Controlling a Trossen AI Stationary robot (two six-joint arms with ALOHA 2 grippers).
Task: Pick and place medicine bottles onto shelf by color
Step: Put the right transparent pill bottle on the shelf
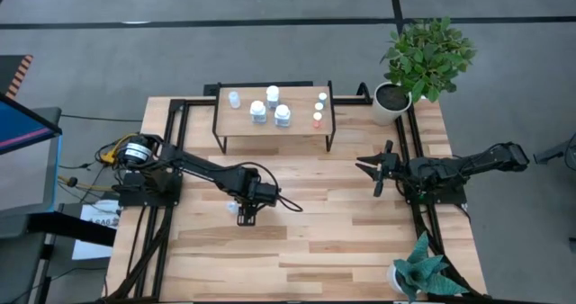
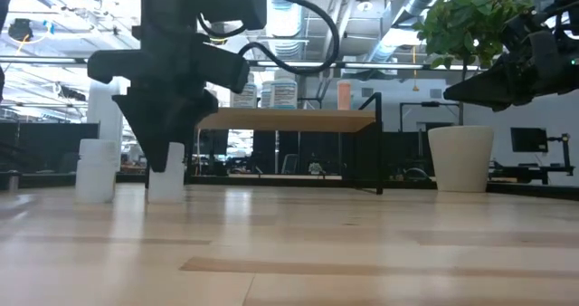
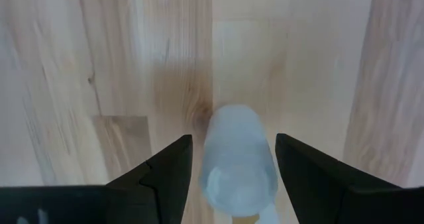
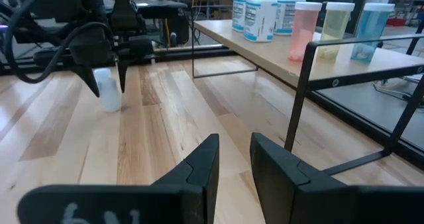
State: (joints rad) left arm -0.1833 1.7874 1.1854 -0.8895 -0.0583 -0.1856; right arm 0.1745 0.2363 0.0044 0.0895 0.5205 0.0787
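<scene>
My left gripper [image 1: 244, 213], fingers apart, straddles a pale bottle [image 3: 236, 161] on the table [image 1: 342, 232] near the shelf [image 1: 297, 120]; right gripper [image 1: 379, 168] waits right, slightly open, empty.

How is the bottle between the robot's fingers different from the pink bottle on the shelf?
The pale-blue bottle stands on the table, between the left gripper's open fingers; the pink bottle stands up on the shelf. One is pale blue, the other pink. Both are small and upright.
</scene>
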